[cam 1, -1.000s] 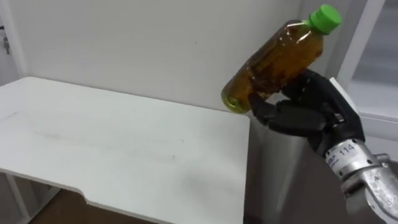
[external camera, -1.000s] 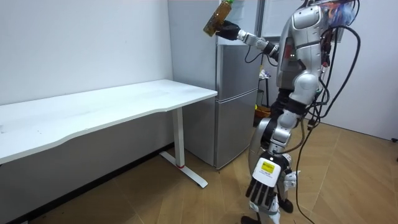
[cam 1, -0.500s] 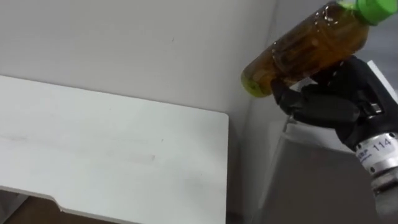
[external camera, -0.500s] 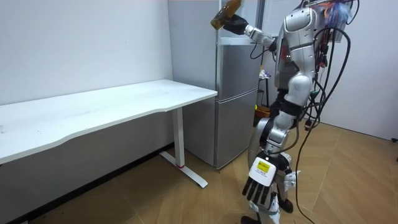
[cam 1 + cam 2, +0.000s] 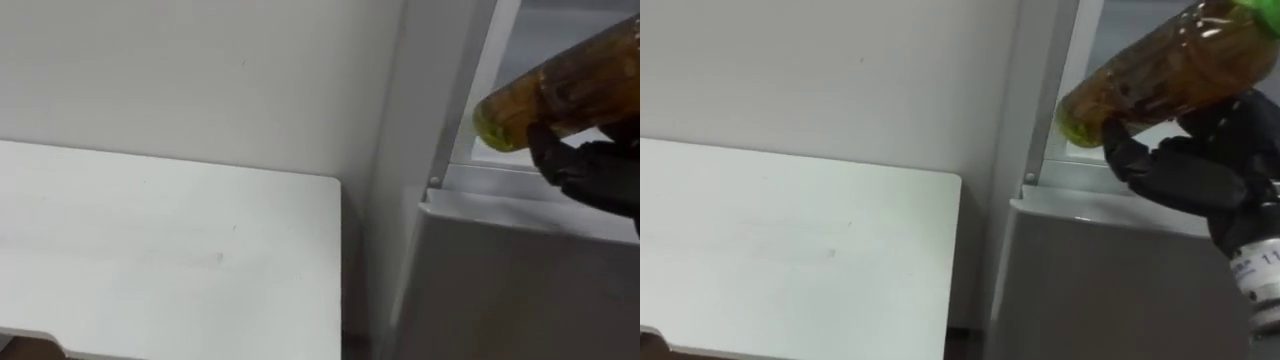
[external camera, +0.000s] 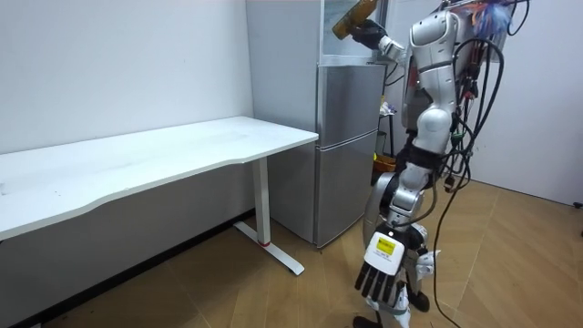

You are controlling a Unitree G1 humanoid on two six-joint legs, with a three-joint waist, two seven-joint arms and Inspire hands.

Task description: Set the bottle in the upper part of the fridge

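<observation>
we see the right robot hand (image 5: pixel 1200 165) clamped round the bottle (image 5: pixel 1155 75): long axis slanted, base down-left by the fridge (image 5: pixel 1090 285), cap (image 5: pixel 1243 8) up-right. the left robot hand (image 6: pixel 381 273) hangs slack-fingered.

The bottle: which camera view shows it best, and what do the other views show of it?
The right eye view: the bottle shows almost whole, tilted, up to its green cap, gripped by the right hand. The left eye view cuts off its cap end. The room view shows it small, raised by the fridge.
</observation>
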